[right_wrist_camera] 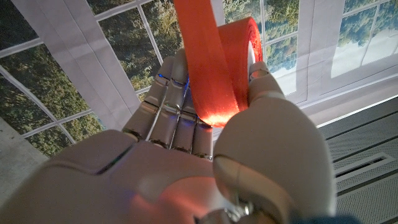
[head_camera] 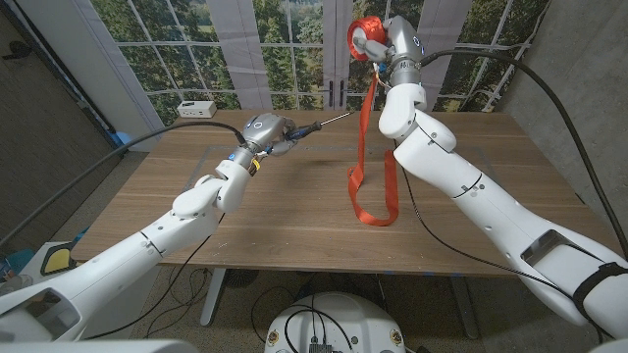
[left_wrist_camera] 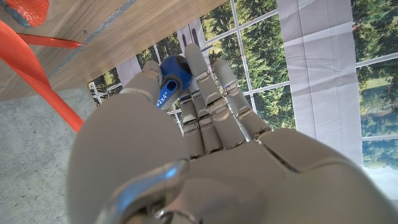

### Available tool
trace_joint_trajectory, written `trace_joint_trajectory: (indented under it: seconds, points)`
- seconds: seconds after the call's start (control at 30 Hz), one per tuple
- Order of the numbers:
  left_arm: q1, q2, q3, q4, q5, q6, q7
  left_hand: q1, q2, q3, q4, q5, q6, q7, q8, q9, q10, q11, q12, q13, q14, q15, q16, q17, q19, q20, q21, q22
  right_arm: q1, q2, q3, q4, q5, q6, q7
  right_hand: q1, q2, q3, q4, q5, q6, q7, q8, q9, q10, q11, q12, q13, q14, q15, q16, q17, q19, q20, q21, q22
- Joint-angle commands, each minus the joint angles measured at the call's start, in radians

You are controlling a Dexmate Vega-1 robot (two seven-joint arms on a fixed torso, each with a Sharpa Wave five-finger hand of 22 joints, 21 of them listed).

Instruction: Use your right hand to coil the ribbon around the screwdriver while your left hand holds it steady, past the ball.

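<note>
The orange ribbon [head_camera: 371, 147] is being held up high at the top middle by the right hand [head_camera: 381, 41], while the screwdriver [head_camera: 312, 126] is being gripped by the left hand [head_camera: 267, 132] left of it.

Wooden table [head_camera: 245, 216], brown plank top, faint pale tape marks near the middle. White box [head_camera: 196, 108] sits at the far left corner, flat on the surface. Orange ribbon [head_camera: 373, 211]: the bottom of its hanging loop reaches the tabletop right of centre; can't tell if it rests there or just grazes it. Black cable [head_camera: 432, 230] trails across the top by the loop, toward the front edge.
</note>
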Motion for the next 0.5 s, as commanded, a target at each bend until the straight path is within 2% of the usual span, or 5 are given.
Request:
trace_joint_trajectory:
  seconds: [0.03, 0.27, 0.3, 0.5]
  points:
    - [-0.018, -0.011, 0.015, 0.013, 0.002, -0.010, 0.014, 0.081, 0.091, 0.074, -0.025, 0.018, 0.149, -0.085, 0.053, 0.069, 0.173, -0.168, 0.000, 0.163, 0.036, -0.055, -0.001, 0.002, 0.001, 0.001, 0.006, -0.001, -0.042, -0.020, -0.046, -0.124, -0.099, -0.054, 0.045, 0.129, 0.119, 0.007, 0.000, 0.003, 0.176, -0.037, 0.189, 0.127, 0.099, -0.056, 0.090, 0.096, 0.037, -0.111, 0.008, 0.001, 0.004, 0.007, 0.007, 0.000]
    - [-0.011, -0.009, 0.016, 0.003, 0.002, -0.007, 0.017, 0.081, 0.091, 0.075, -0.026, 0.017, 0.150, -0.086, 0.052, 0.070, 0.174, -0.169, -0.001, 0.164, 0.037, -0.055, -0.002, 0.003, 0.005, 0.000, 0.007, -0.001, 0.001, 0.014, -0.103, -0.120, -0.142, -0.102, 0.115, 0.132, 0.117, 0.010, -0.003, 0.002, 0.181, -0.036, 0.188, 0.126, 0.102, -0.054, 0.091, 0.094, 0.043, -0.108, 0.011, 0.001, 0.006, 0.011, 0.014, -0.001]
    - [-0.009, -0.007, 0.014, 0.000, -0.001, -0.007, 0.013, 0.081, 0.091, 0.075, -0.026, 0.017, 0.150, -0.085, 0.052, 0.070, 0.174, -0.167, -0.001, 0.163, 0.036, -0.055, -0.002, 0.004, 0.003, 0.001, 0.007, -0.001, 0.005, 0.034, -0.108, -0.113, -0.143, -0.116, 0.118, 0.133, 0.116, 0.010, -0.003, 0.001, 0.181, -0.037, 0.189, 0.126, 0.103, -0.051, 0.092, 0.095, 0.043, -0.108, 0.011, -0.001, 0.008, 0.011, 0.016, -0.001]
    - [0.001, -0.004, 0.011, -0.007, -0.003, -0.002, 0.018, 0.081, 0.091, 0.076, -0.026, 0.016, 0.151, -0.085, 0.050, 0.070, 0.176, -0.166, -0.002, 0.162, 0.038, -0.055, -0.003, 0.005, 0.004, 0.000, 0.008, -0.001, 0.076, 0.078, -0.178, -0.060, -0.173, -0.143, 0.171, 0.137, 0.114, 0.012, -0.006, 0.000, 0.184, -0.026, 0.188, 0.127, 0.111, -0.049, 0.093, 0.091, 0.049, -0.103, 0.015, -0.003, 0.010, 0.015, 0.023, -0.002]
